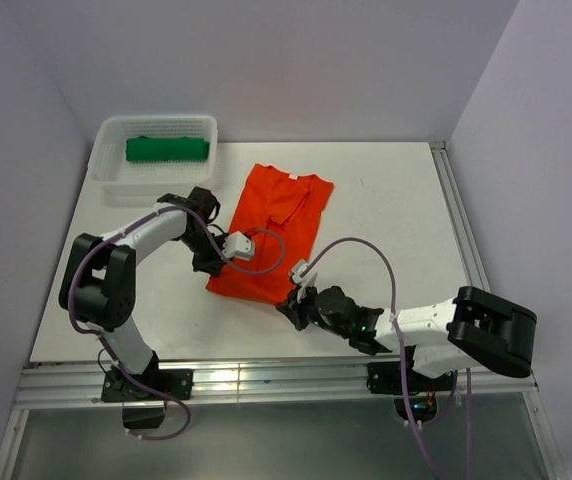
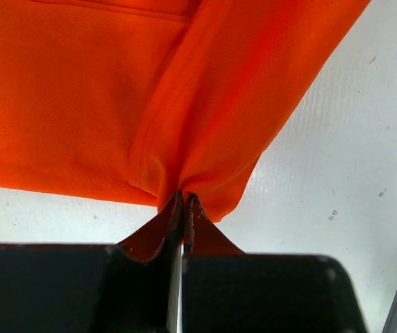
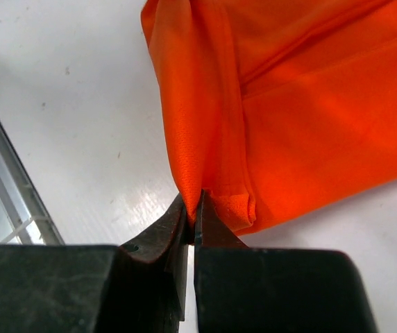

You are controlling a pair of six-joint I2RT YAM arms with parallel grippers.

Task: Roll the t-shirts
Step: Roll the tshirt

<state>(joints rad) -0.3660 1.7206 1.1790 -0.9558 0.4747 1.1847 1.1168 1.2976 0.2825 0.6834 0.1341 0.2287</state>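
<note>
An orange-red t-shirt (image 1: 276,230) lies folded into a long strip on the white table (image 1: 396,220), collar end far, hem near. My left gripper (image 1: 209,264) is shut on the strip's near left corner; in the left wrist view the cloth (image 2: 184,125) bunches into the fingertips (image 2: 183,198). My right gripper (image 1: 294,303) is shut on the near right corner, where the orange cloth (image 3: 289,118) is pinched between the fingertips (image 3: 197,208). A green t-shirt (image 1: 167,149) lies rolled in the white mesh basket (image 1: 106,175) at the far left.
A metal rail (image 1: 461,230) runs along the table's right edge and another along the near edge (image 1: 266,375). Grey walls close in the far side and both flanks. The right arm's cable (image 1: 366,250) arcs over the table beside the orange t-shirt.
</note>
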